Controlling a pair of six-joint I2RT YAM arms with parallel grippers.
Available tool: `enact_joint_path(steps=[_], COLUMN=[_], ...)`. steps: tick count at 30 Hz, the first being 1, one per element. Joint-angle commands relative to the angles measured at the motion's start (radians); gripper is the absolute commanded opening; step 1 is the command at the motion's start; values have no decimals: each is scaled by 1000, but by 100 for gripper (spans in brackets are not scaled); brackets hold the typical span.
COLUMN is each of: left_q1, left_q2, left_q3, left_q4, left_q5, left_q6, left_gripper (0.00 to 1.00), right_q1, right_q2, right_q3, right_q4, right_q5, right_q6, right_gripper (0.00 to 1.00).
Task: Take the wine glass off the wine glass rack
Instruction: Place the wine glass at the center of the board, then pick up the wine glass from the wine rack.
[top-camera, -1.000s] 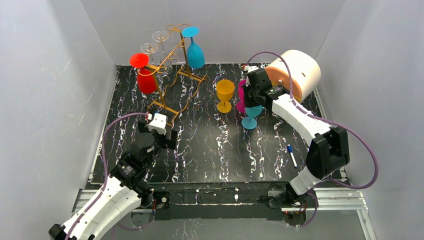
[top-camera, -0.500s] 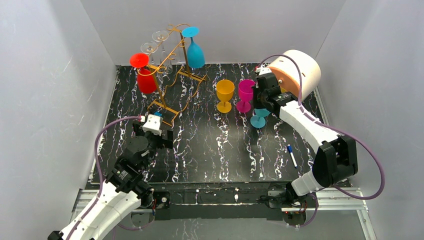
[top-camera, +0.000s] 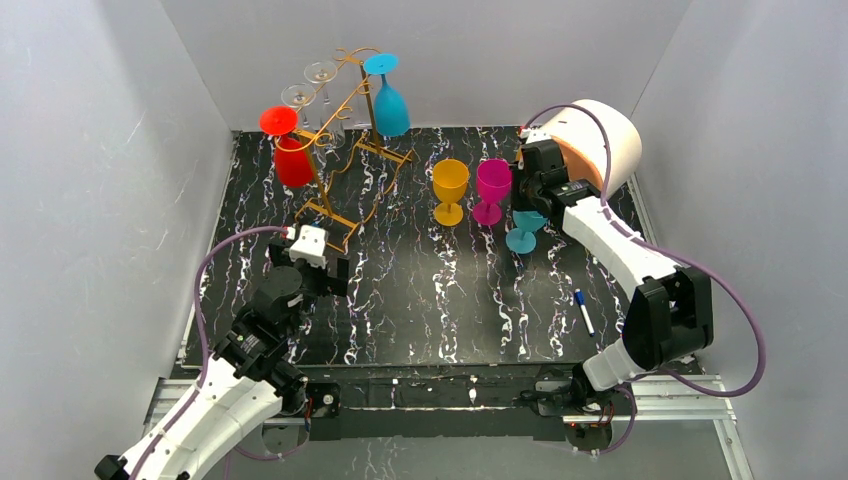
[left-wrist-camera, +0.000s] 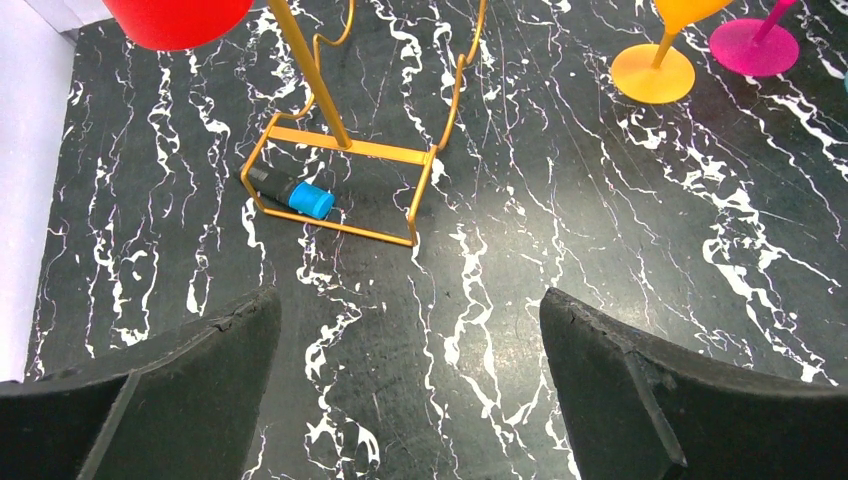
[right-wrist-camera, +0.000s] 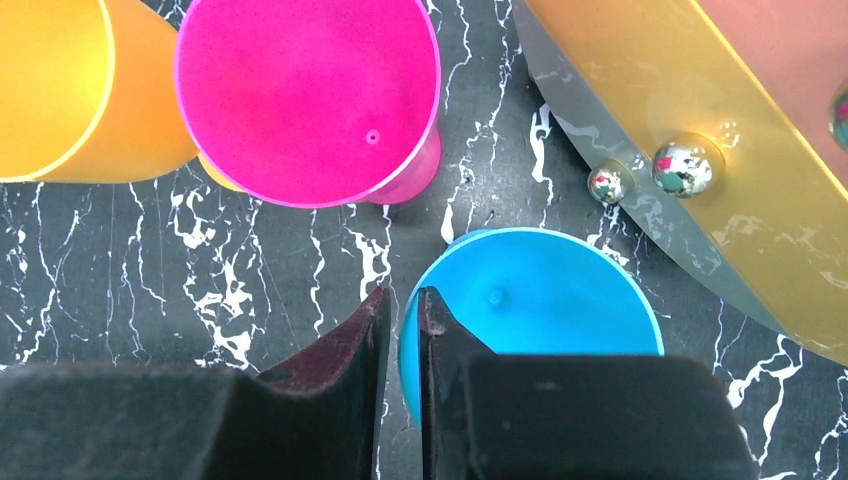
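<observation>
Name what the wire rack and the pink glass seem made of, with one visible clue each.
Wine glass rack: probably metal wire, golden-orange coated, slightly glossy; thin rods bent into curls.
Pink glass: likely plastic, opaque and matte; even colour, small moulding dot inside the bowl.

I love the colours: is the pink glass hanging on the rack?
No, the pink glass stands upright on the table beside the orange glass.

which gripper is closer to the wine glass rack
Left. The left gripper hangs open just short of the base of the wine glass rack; the right gripper is far off at the standing blue glass.
</observation>
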Motion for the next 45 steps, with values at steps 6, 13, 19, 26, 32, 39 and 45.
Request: enact_joint_path(steps=[6,13,19,26,32,39,45], left_q1=[8,9,9,12,12,12,12], left_q2=[-35,-8,-14,-102,-147,-122,-109], left_q3=[21,27,50,64,50,11,-9], left_q4=[6,2,-13,-46,-30,54,79], left_q5=[-32,2,-74,-214,-271,-146,-129], left_q6=[-5,3,-80,-209,-226,-125,-118], left_gripper=[98,98,98,98,98,98,98], right_q1=[-1,-2,-1,-1,-2,1,6], right_q2=[54,43,14,-60,-94,80,313], right_q3=[89,104,174,254,207,276,514], right_q4=[52,40,-33,-50,152,461,522], right_q5=[-19,-17,-23,-106,-302,-402,-516], right_q6=[-10,-24,-50,20,270,566,707], right_gripper=[7,19,41,56,67,77,77])
